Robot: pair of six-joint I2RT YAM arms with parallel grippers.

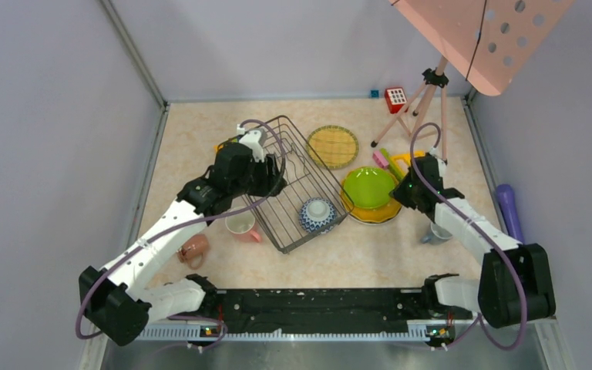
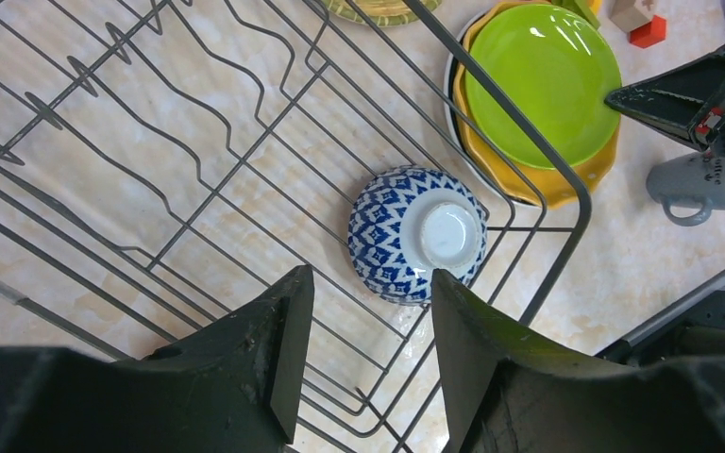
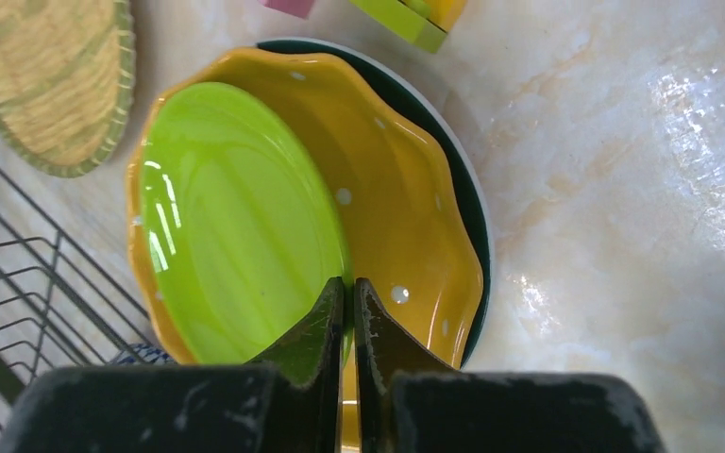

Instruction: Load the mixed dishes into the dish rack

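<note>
Marbled tabletop (image 1: 354, 262): left hand (image 2: 370, 281) half open, empty, above dish rack (image 2: 581, 203); right hand (image 3: 349, 285) pinches lime green plate (image 3: 236, 217).

Patterned bowl (image 2: 415, 236) upturned in rack (image 1: 289, 185), lime plate (image 3: 236, 217) stacked beside

A woven mat (image 1: 332, 146) and red block (image 1: 395, 98) sit near a pink tripod's (image 1: 442, 116) legs.

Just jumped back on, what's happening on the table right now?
The left gripper hangs open to the left of the blue-white bowl, which sits upside down inside the dish rack. The right gripper is shut at the rim of the lime green plate, top of the stack beside the rack; whether it truly pinches the rim is unclear. Two pink mugs and the grey-blue mug are on the table outside the rack.
</note>
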